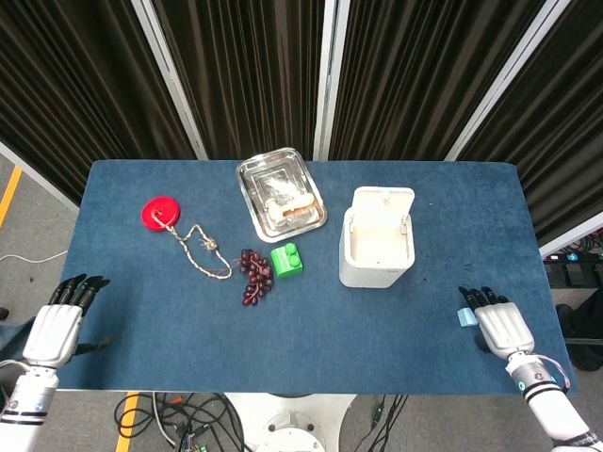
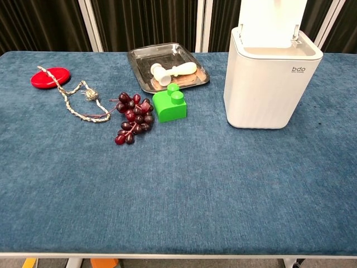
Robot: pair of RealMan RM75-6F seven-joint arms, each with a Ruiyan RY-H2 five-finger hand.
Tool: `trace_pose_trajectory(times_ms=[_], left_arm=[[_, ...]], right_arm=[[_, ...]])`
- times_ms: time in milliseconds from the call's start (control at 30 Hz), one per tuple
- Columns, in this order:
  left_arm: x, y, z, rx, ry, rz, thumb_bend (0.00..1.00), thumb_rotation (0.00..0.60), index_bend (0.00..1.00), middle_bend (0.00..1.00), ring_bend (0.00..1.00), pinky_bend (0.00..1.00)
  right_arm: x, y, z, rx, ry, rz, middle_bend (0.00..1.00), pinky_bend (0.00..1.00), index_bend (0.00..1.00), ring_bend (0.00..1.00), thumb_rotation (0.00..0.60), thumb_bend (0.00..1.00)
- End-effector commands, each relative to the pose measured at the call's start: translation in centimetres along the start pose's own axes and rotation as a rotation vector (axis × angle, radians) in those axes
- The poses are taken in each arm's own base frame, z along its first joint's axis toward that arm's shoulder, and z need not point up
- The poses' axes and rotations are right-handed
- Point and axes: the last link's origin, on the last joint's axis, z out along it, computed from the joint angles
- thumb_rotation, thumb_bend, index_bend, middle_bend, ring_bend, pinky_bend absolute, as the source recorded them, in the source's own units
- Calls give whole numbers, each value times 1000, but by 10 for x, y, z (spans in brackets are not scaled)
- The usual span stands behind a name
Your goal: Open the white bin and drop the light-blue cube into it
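The white bin point(image 1: 377, 237) stands right of the table's middle with its lid swung up and its inside showing; the chest view shows the bin point(image 2: 271, 78) at the upper right. A small light-blue cube point(image 1: 465, 317) lies on the blue cloth near the front right edge. My right hand point(image 1: 499, 327) rests just right of the cube, fingers straight and apart, holding nothing. My left hand point(image 1: 55, 330) hovers off the front left edge, fingers extended and empty. Neither hand appears in the chest view.
A green block point(image 1: 286, 260), a bunch of dark grapes point(image 1: 254, 275), a braided rope point(image 1: 203, 250) and a red disc point(image 1: 160, 211) lie left of the bin. A metal tray point(image 1: 280, 192) with a white object sits at the back.
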Motion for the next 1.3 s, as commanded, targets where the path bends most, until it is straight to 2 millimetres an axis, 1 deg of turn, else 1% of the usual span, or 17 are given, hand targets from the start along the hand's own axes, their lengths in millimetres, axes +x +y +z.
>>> trace_pose_trajectory(times_ms=[33,100,200,267,300,400,533,633,767,867,967,1033,1067,1167,1200,1233,1300], left_arm=[[0,-1,-1,3,0,1,49,600,170,130,73,115],[1,-2,-2,9,1,3,49,600,170,131,72,115],[0,-3,-3,16,0,4,49,600,170,131,72,115],[0,-3,-3,16,-2,3,49,600,170,131,73,115],[-1,-3,-3,16,-3,3,49,600,170,131,72,115],[-1,-2,-3,14,-4,2,49,600,170,131,72,115],[0,-3,-3,17,2,0,48,600,170,131,72,115],[1,-4,-4,20,5,2,49,600,170,130,72,115],[1,-4,-3,16,6,-2,49,600,170,131,72,115],[0,-3,-3,10,4,-2,49,600,170,131,72,115],[0,-2,-2,10,6,-3,49,600,170,131,72,115],[0,-3,-2,11,8,-2,49,600,170,131,72,115],[0,-3,-2,14,9,-3,49,600,170,131,72,115],[-1,-4,-2,18,10,-7,49,600,169,131,73,115],[-1,-5,-2,19,10,-7,49,600,169,130,73,115],[-2,-5,-3,20,9,-7,49,600,170,131,73,115],[-2,-7,-3,26,8,-9,49,600,170,131,72,115]], right_arm=[[-2,-3,5,4,7,-2,200,356,90,172,600,207],[-4,-4,7,7,20,-1,257,422,184,248,600,218],[-7,-6,8,7,45,-3,403,595,408,414,600,249],[-8,-7,9,8,73,0,498,684,534,499,600,275],[-8,-7,9,8,86,1,550,720,608,540,600,292],[-4,-7,9,12,126,5,639,765,740,620,600,328],[12,-4,4,15,206,43,689,788,810,665,600,346],[45,-4,-10,38,356,98,691,789,811,666,600,346],[96,-9,-32,106,583,167,691,789,804,663,600,342],[128,-16,-34,161,693,195,689,789,800,662,600,337],[151,-33,-22,219,759,212,687,785,780,661,600,323],[156,-47,-11,241,755,205,647,728,696,622,600,311],[156,-58,-2,246,713,190,567,625,586,540,600,296],[158,-83,15,241,616,138,142,116,112,85,600,190],[161,-92,19,253,624,146,44,21,22,7,600,152],[163,-100,23,268,641,165,5,0,0,0,600,130],[167,-112,27,294,697,212,0,0,0,0,600,104]])
